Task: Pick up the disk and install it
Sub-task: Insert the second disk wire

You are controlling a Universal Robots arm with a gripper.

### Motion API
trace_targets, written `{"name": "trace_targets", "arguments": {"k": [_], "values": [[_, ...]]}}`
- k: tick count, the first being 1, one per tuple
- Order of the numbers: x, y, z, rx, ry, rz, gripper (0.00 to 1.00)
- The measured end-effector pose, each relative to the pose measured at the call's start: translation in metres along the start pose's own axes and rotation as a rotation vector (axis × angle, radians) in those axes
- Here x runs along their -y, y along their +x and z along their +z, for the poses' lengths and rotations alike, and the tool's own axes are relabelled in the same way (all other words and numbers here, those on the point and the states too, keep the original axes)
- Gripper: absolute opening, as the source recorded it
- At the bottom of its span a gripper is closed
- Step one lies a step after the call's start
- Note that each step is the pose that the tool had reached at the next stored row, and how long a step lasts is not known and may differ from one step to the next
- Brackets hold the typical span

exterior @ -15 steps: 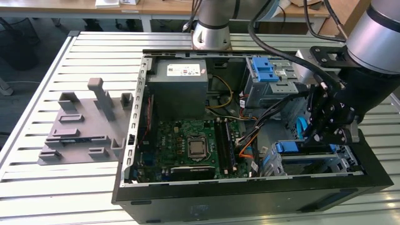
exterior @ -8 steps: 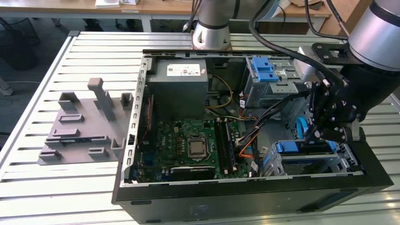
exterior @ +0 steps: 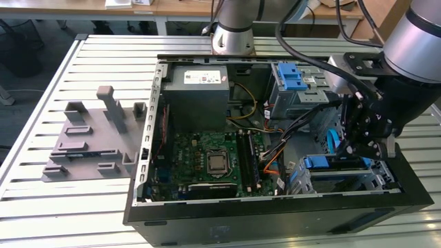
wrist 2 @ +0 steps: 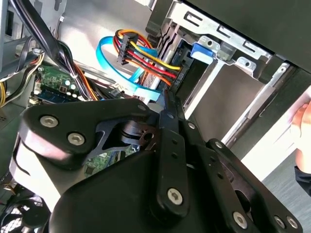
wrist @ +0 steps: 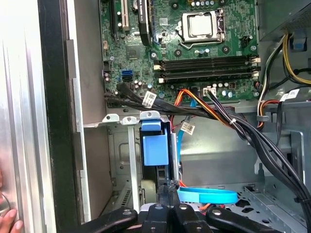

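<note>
A: Checking pincer (exterior: pixel 358 152) state, what have you got?

B: I read it as closed. In both wrist views the fingertips (wrist: pixel 170 190) are pressed together with nothing between them. It hangs inside the open computer case (exterior: pixel 276 219), at the exterior view's right.

A: And the disk (exterior: pixel 333 161)?

B: It's sitting in the drive cage (exterior: pixel 383 182) in the case corner under my pincer (wrist: pixel 170 187). Its blue bracket (wrist: pixel 155 145) faces the motherboard (wrist: pixel 194 48). The pincer tips are just beside that bracket, but I can't tell if they touch.

A: Cables?

B: A blue flat cable (wrist: pixel 209 195) loops near the tips. In the second wrist view a red-yellow-black bundle (wrist 2: pixel 146 56) runs to a plug by the cage.

A: Anything else?

B: A grey fixture block (exterior: pixel 93 137) is on the desk (exterior: pixel 41 206), right beside the case. There are also a person's fingers (wrist: pixel 7 224) at the case edge.
</note>
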State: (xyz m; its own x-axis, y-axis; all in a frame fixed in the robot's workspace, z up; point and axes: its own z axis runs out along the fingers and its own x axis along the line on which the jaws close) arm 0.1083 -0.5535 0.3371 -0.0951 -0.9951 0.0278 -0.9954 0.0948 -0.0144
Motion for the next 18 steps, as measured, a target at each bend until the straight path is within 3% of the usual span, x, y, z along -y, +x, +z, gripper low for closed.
{"name": "trace_targets", "arguments": {"k": [3, 9, 18], "values": [[0.0003, -0.0001, 0.0022, -0.0001, 0.0, 0.0, 0.11], [0.0007, 0.0, 0.0031, 0.0123, -0.0012, 0.0, 0.11], [0.0008, 0.0001, 0.0001, 0.0124, -0.0012, 0.0, 0.11]]}}
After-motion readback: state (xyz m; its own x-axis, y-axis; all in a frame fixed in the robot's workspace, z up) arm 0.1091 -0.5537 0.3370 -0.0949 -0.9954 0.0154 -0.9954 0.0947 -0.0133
